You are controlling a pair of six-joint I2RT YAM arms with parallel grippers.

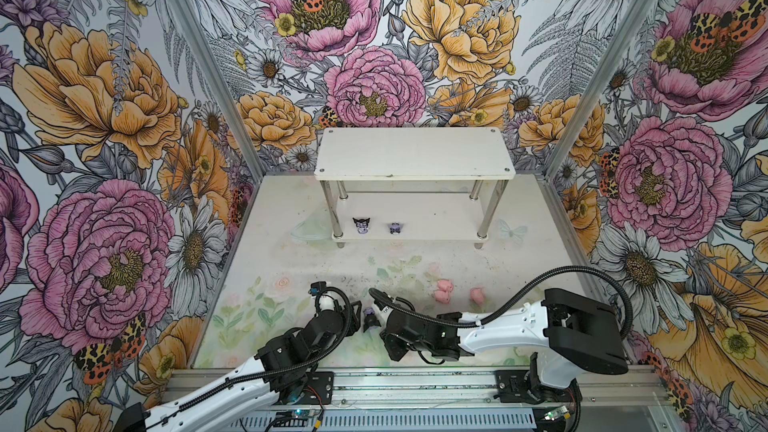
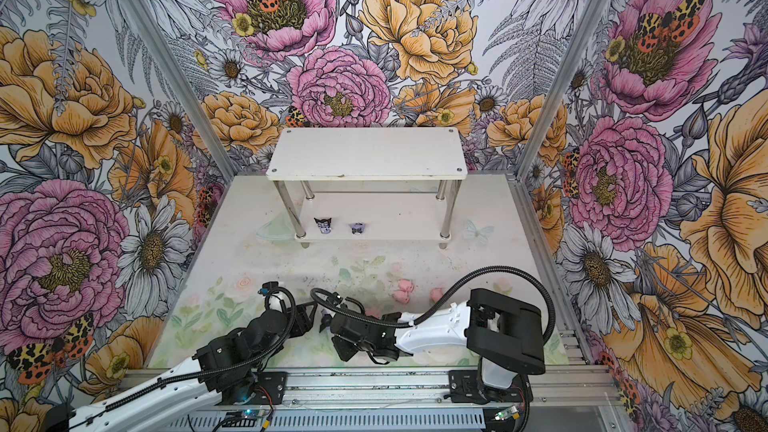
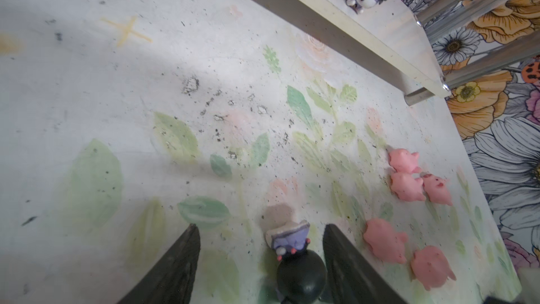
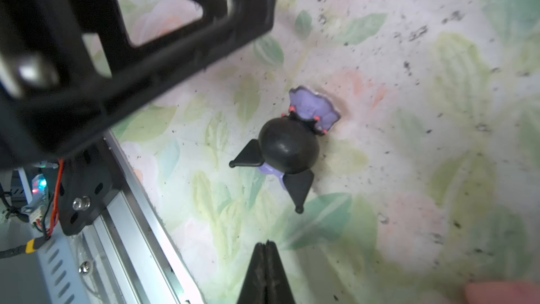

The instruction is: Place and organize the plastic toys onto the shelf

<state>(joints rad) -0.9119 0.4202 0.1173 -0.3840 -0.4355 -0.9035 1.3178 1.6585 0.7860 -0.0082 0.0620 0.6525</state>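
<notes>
In both top views the white two-tier shelf with metal posts [image 1: 415,151] stands at the back of the pale flower-printed surface [image 1: 282,268]. Two small black-and-lavender plastic figures [image 1: 360,225] sit on the left part of its lower tier. Pink plastic pig figures [image 1: 441,295] lie loose on the surface, well apart from the shelf. The third black-and-lavender figure with pointed ears [image 1: 369,317] lies near the front rail [image 1: 415,380], where both arms meet.

In the left wrist view the left hand [image 3: 262,229] is released. Its dark fingers [image 3: 181,264] stand either side of that figure, seemingly touching neither. The figure looks tipped over, with its flat base toward the shelf and its black head toward the wrist. Its long axis therefore runs along the gap between the fingers. Five pigs lie just beyond one finger.

In the right wrist view the right hand [image 4: 266,258] is clenched on nothing, its tips just short of the figure. The figure's ears spread toward the rail.

The step in hand looks like picking up this last dark figure. Next, the left hand should close across its narrow body and lift it. It should then set the figure beside the other two without nudging the pigs.
</notes>
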